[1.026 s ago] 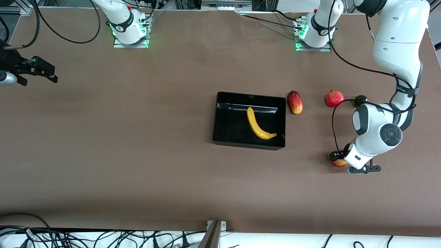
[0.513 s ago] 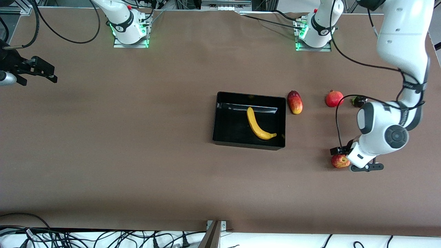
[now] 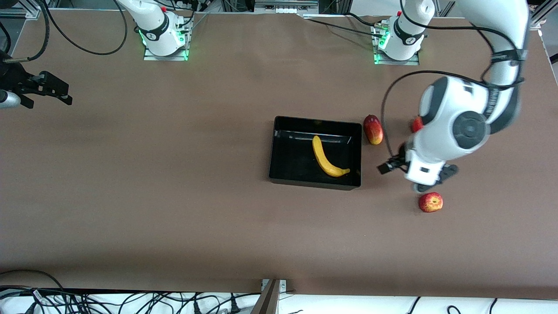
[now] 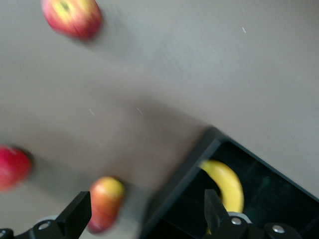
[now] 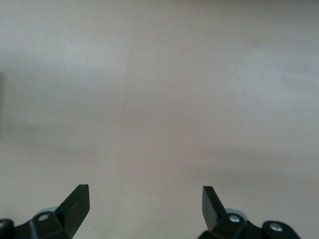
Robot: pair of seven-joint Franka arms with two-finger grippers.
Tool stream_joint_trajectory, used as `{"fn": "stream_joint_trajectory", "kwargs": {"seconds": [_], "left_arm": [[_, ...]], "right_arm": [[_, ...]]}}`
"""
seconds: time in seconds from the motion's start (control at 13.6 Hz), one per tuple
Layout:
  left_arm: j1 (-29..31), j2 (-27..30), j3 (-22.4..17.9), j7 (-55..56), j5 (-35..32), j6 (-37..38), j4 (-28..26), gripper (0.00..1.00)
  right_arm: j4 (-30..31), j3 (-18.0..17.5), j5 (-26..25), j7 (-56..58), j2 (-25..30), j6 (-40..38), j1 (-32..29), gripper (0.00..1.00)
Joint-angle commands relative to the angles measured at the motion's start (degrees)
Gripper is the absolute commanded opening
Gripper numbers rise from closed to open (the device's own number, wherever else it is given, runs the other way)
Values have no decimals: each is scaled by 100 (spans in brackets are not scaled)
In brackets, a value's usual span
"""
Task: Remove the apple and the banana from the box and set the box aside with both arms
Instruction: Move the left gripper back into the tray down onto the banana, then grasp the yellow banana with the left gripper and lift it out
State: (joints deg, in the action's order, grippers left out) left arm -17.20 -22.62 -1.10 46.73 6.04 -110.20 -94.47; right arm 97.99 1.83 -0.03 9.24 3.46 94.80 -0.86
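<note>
Glossy black low-walled box (image 3: 314, 152) holds the long curved banana (image 3: 328, 158); the small round apple (image 3: 430, 202) lies on matte brown table (image 3: 174, 174) toward the left arm's end. Left gripper (image 3: 416, 170) – spread wide, empty – hangs between box and apple. Right gripper (image 3: 43, 89) waits, splayed, empty

the table (image 3: 174, 196) lies bare from the box (image 3: 279, 150) all the way to the right arm's end, where the right gripper (image 3: 65, 97) hangs with its fingers (image 5: 75, 204) spread over plain surface. the crowding sits at the left arm's end. the mango (image 3: 373, 129) lies just beside the box wall, leaving a narrow lane between them. the left gripper (image 3: 416, 176), fingers (image 4: 77, 214) apart and holding nothing, hangs over the strip between box and apple (image 3: 430, 202). the left arm covers most of the pomegranate (image 3: 416, 124). inside the box, the banana (image 3: 327, 159) takes the middle; room remains along the walls.
</note>
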Motion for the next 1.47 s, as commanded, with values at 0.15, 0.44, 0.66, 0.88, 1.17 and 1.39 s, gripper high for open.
{"fn": "stream_joint_trajectory", "kwargs": {"seconds": [0.15,0.44,0.66,0.88,1.17,1.39], "left_arm": [[-836,-602,-277,1144,389,-1203,-63,100],[-1276,-1191,-277,1346,389,-1837,-54,100],[-1347,-1324,-277,1435,389,-1987,-54,100],[-1391,-1526,-277,1715,345,-2399,-63,100],[-1461,-1614,-268,1795,362,-2489,-116,100],[-1479,-1728,-259,1944,389,-2646,-142,100]], "right_arm": [[-87,10,-85,-28,-29,-94,7,100],[-87,10,-85,-28,-21,-94,7,100],[-79,10,-85,-28,-29,-94,7,100],[-87,10,-85,-28,-29,-94,7,100],[-87,10,-76,-28,-29,-94,7,100],[-87,10,-76,-19,-29,-94,-2,100]]}}
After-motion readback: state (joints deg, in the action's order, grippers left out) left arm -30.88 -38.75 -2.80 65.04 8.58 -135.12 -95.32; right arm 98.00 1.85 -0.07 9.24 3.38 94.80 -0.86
